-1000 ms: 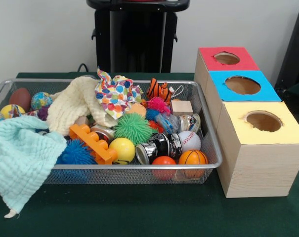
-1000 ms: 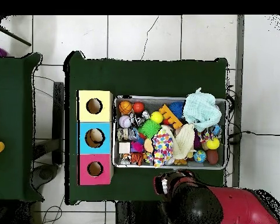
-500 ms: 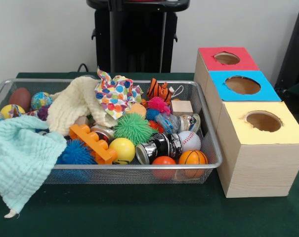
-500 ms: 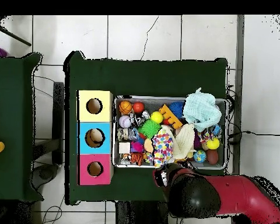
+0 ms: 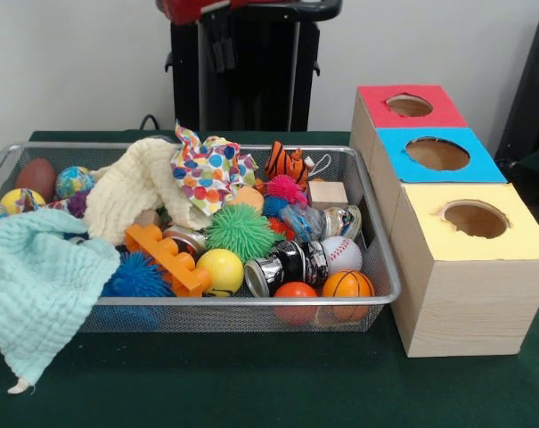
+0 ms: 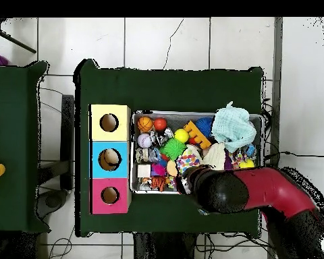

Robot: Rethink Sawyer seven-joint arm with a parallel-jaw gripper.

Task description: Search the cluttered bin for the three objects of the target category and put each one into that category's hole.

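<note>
Even, bright indoor light, soft shadows (faint under bin (image 5: 251, 314)); slight softness throughout

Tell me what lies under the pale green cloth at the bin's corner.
The pale green cloth drapes over the mesh bin's rim. A blue spiky ball pokes out beside its edge. Whatever else it covers is hidden in both views.

Your red and black arm (image 6: 259, 192) reaches in from the lower right of the overhead view, its rounded black end (image 6: 215, 191) pointing left. Seen from the front, only a sliver of its red shell (image 5: 191, 8) and the dark gripper fingers below it show at the top edge. You cannot see the tool itself in the overhead view, as the arm's bulk covers whatever hangs beneath it, but the front view shows it closed.
</note>
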